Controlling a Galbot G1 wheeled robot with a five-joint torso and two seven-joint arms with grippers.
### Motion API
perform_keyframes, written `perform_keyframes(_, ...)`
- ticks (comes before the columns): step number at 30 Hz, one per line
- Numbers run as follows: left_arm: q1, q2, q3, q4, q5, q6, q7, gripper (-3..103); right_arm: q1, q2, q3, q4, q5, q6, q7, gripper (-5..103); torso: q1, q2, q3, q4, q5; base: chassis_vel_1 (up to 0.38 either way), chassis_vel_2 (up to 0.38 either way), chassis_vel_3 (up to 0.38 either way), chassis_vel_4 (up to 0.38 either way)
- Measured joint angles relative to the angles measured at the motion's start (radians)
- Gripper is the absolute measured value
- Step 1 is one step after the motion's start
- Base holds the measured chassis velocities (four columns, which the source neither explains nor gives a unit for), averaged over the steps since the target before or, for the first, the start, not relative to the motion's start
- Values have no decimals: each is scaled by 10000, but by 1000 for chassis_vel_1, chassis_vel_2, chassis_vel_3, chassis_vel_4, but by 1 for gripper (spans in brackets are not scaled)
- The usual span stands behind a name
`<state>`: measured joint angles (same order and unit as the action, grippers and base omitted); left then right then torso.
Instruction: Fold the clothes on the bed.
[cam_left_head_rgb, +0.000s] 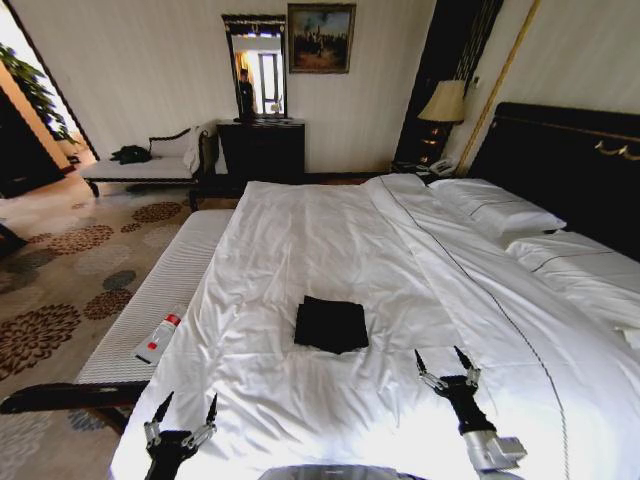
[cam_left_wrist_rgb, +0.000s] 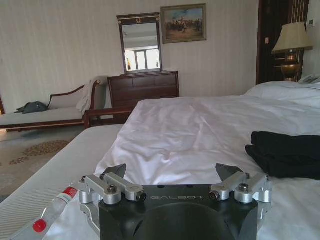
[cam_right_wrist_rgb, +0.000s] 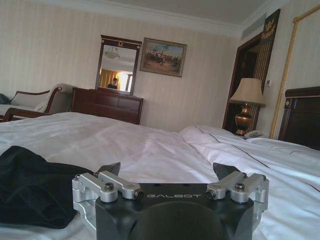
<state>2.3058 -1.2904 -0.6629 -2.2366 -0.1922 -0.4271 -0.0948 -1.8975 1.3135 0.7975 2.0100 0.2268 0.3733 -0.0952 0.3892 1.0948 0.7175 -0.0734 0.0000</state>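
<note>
- Where the white duvet (cam_left_head_rgb: 330, 260) lies wrinkled near the foot of the bed (cam_left_head_rgb: 420, 300), we see the black T-shirt (cam_left_head_rgb: 331, 324) folded into a compact, roughly square bundle, lying flat and a little left of the bed's middle line.
- From the left wrist view the T-shirt (cam_left_wrist_rgb: 287, 155) shows as a low stack of layers; from the right wrist view it (cam_right_wrist_rgb: 35, 182) is a dark soft heap, and we cannot make out any lettering on it.
- Our left gripper (cam_left_head_rgb: 181, 412) hovers at the near left corner of the bed, fingers spread and holding nothing, apart from the shirt.
- Our right gripper (cam_left_head_rgb: 444, 366) hovers near and to the right of the shirt, fingers likewise spread and empty, not touching the fabric.
- Both wrist views show each gripper's own dark fingertips (cam_left_wrist_rgb: 115, 171) (cam_right_wrist_rgb: 111, 169) set wide apart above the duvet.
- A small white bottle (cam_left_head_rgb: 158, 338) with a red cap lies on the pale bench (cam_left_head_rgb: 170, 290) along the bed's left side, left of the shirt.
- Pillows (cam_left_head_rgb: 495, 210) rest at the far right against the dark headboard (cam_left_head_rgb: 570, 160).
- Far across the room stand a dark dresser (cam_left_head_rgb: 262, 150) with a mirror (cam_left_head_rgb: 256, 65), a framed painting (cam_left_head_rgb: 321, 38), a lamp (cam_left_head_rgb: 444, 102), and a chaise (cam_left_head_rgb: 150, 165) at far left.
</note>
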Motion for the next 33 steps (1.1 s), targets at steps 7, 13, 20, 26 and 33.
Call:
perform_keyframes(7, 0, 0, 0, 0, 0, 1, 0, 100, 0, 0, 0, 0, 0, 0, 0, 100, 0, 0, 0, 0, 0, 0, 0, 0, 0)
perform_keyframes(13, 0, 0, 0, 0, 0, 0, 0, 100, 0, 0, 0, 0, 0, 0, 0, 100, 0, 0, 0, 0, 0, 0, 0, 0, 0)
perform_keyframes(20, 0, -1, 0, 0, 0, 0, 0, 100, 0, -1, 0, 0, 0, 0, 0, 100, 0, 0, 0, 0, 0, 0, 0, 0, 0)
perform_keyframes(26, 0, -1, 0, 0, 0, 0, 0, 100, 0, 0, 0, 0, 0, 0, 0, 100, 0, 0, 0, 0, 0, 0, 0, 0, 0)
perform_keyframes(33, 0, -1, 0, 0, 0, 0, 0, 100, 0, 0, 0, 0, 0, 0, 0, 100, 0, 0, 0, 0, 0, 0, 0, 0, 0)
